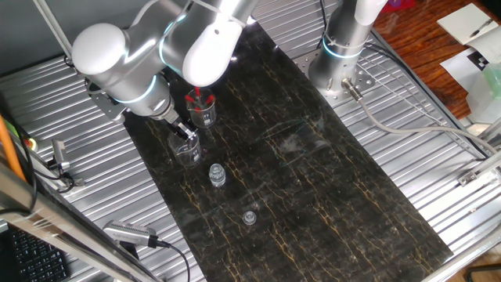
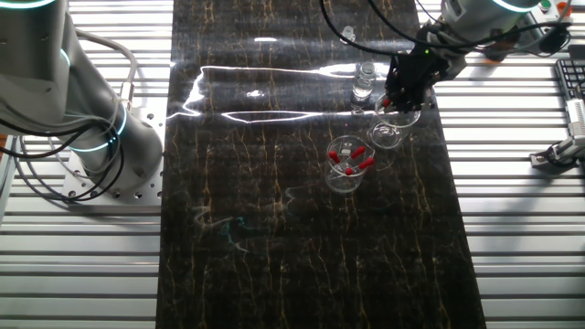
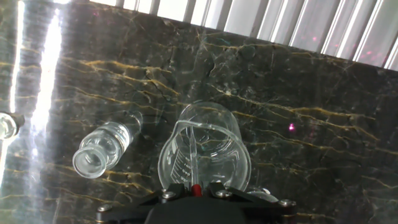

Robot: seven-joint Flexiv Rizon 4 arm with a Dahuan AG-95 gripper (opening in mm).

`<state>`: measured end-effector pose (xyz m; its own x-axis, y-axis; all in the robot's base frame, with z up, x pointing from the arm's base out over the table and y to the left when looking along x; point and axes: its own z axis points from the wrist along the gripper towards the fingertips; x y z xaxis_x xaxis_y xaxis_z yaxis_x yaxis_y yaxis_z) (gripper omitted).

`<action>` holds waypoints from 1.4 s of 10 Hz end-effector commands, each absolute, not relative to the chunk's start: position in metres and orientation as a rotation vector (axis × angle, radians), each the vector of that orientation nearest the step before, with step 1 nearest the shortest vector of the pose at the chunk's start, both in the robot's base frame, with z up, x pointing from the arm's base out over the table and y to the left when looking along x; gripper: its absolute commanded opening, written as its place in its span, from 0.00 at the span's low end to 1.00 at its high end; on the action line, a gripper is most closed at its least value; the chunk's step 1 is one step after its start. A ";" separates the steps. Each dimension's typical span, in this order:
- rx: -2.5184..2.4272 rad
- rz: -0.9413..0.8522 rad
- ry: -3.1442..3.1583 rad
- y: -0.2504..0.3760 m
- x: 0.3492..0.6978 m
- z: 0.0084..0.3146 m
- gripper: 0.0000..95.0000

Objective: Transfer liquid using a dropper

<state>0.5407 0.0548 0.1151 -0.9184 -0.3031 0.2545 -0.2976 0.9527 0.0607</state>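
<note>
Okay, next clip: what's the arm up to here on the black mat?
The single arm has its gripper lowered over a clear beaker on the dark marbled mat, with a slim dropper reaching down into that beaker. A second beaker with red at its top stands right beside it, and a small ribbed vial stands open on the other side with a small cap further off. Whether liquid is moving can't be told.

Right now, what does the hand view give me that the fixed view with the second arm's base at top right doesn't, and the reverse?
Hand view only: a closer look at the dropper standing inside the clear beaker, and at the vial's open mouth.

Fixed view only: the beaker with red at its top, a small cap, and the idle arm's base.

Both: clear beaker, vial, gripper over the beaker.
</note>
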 end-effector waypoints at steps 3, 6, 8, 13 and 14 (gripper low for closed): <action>0.453 -0.033 -2.846 0.055 0.539 0.114 0.20; 0.498 -0.041 -2.839 0.048 0.537 0.118 0.20; 0.505 -0.040 -2.839 0.046 0.533 0.117 0.20; 0.515 -0.039 -2.839 0.045 0.529 0.118 0.20; 0.513 -0.039 -2.839 0.045 0.529 0.118 0.20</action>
<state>0.5295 0.0449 0.1177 -0.9047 -0.3489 0.2447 -0.3417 0.9370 0.0725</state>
